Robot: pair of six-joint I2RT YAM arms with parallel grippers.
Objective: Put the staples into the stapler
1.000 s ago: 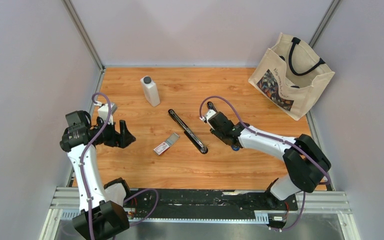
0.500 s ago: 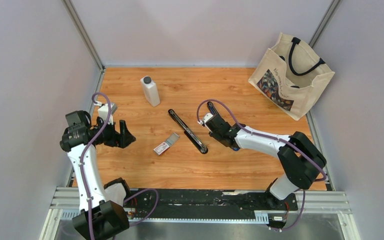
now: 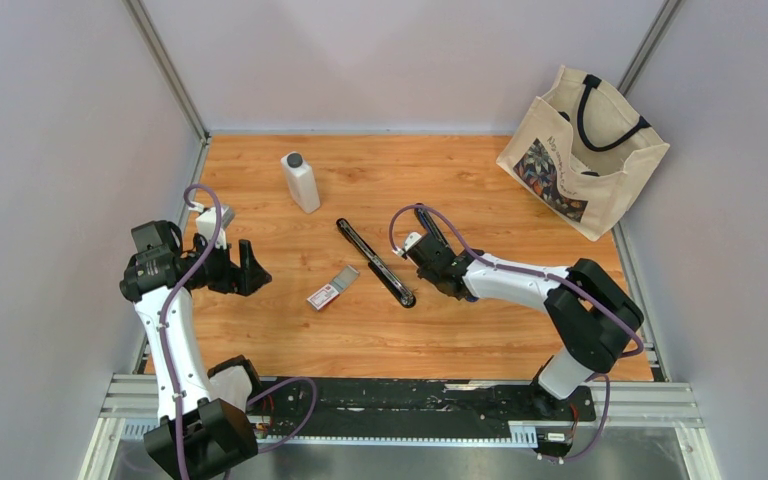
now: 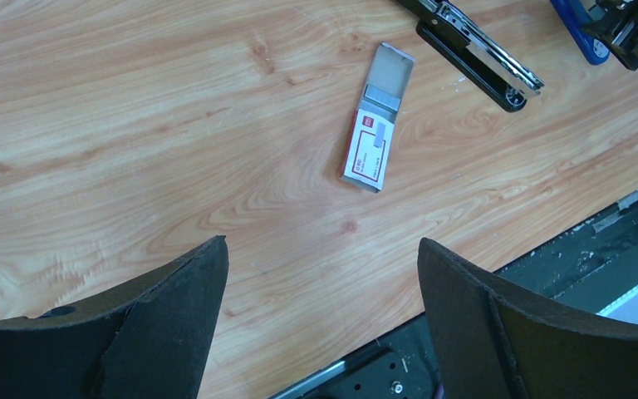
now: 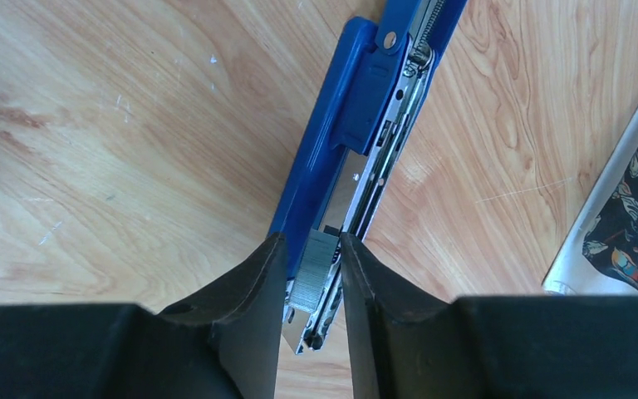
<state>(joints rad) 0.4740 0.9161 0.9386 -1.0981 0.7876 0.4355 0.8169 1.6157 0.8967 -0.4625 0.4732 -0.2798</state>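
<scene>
Alignment of the staple strip (image 5: pixel 314 264) with the magazine rail governs the coming move. Right gripper (image 5: pixel 309 249) clamps the strip directly over the opened stapler (image 5: pixel 357 141). In the right wrist view the stapler's long axis runs from 7 to 1 o'clock, and the strip lies parallel to it. Staples box (image 3: pixel 331 289) lies at the stapler's 8 o'clock in the top view, tray slid out. Left gripper (image 3: pixel 251 268) hangs spread wide and empty, well apart at the box's 9 o'clock.

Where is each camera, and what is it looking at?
Top external: high behind, looking down on the table; left arm and right arm show.
Left wrist: on the left arm, facing the staple box; open left tool at the bottom.
Right wrist: close over the blue stapler; right tool pinches a staple strip.
Shared: top and left wrist both see the staple box.
</scene>
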